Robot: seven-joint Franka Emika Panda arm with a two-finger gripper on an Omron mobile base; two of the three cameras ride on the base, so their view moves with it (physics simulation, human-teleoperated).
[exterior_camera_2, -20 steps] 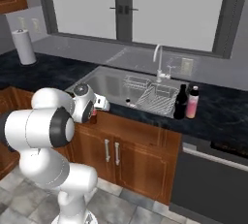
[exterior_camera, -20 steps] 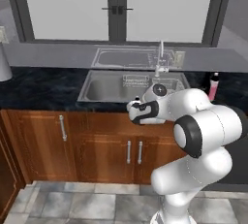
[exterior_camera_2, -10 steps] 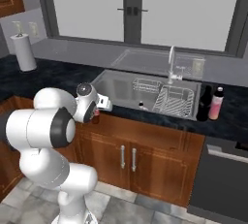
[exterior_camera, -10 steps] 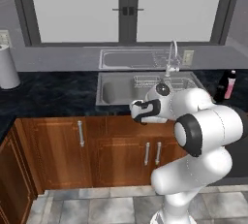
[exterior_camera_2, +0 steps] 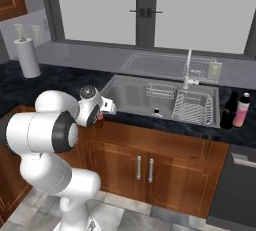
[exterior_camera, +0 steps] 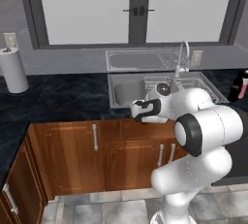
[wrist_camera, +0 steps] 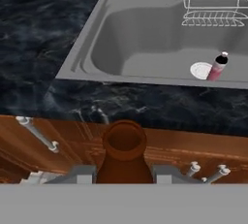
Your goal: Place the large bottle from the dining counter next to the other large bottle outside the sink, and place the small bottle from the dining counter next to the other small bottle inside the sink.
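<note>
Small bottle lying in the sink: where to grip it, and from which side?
Judging from the hand view: grip the small bottle in the sink across its pink-red body, coming straight down from above. It stands on the basin floor by the drain, walls all round, so side approach looks blocked.

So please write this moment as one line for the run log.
gripper: shut on small bottle | position: before counter edge, short of sink | other small bottle: in sink | placing: not yet done

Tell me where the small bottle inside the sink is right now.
In the hand view, the small bottle stands upright on the sink floor, right of centre, beside the drain and below the wire rack.
</note>
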